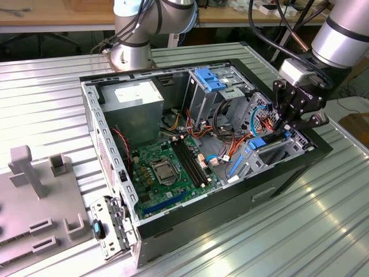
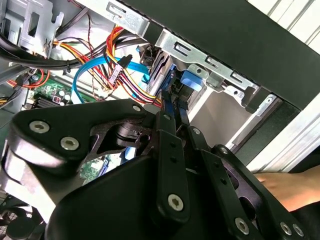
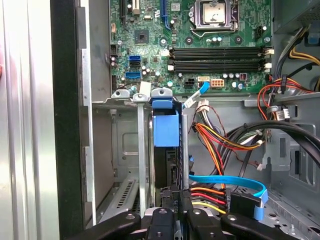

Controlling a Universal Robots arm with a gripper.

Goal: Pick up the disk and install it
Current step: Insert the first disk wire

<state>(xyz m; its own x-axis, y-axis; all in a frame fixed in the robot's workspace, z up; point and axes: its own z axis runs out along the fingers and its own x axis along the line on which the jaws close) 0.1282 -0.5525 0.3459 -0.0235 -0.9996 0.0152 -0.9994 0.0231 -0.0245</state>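
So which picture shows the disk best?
The first wrist view: the disk stands edge-on in its bay, blue rail facing the camera, above the hand. The second wrist view shows a blue sliver; the exterior view, a blue bit under the hand.

Ribbed metal counter, wooden bench behind

The counter [image 1: 52, 81] is shiny corrugated aluminium, catching pale glare near the exterior view's lower right. Behind it runs a long wooden bench [image 1: 57, 17] with dark shadow underneath. A grey plastic fixture [image 1: 34, 190] with upright posts sits at the exterior view's left edge.
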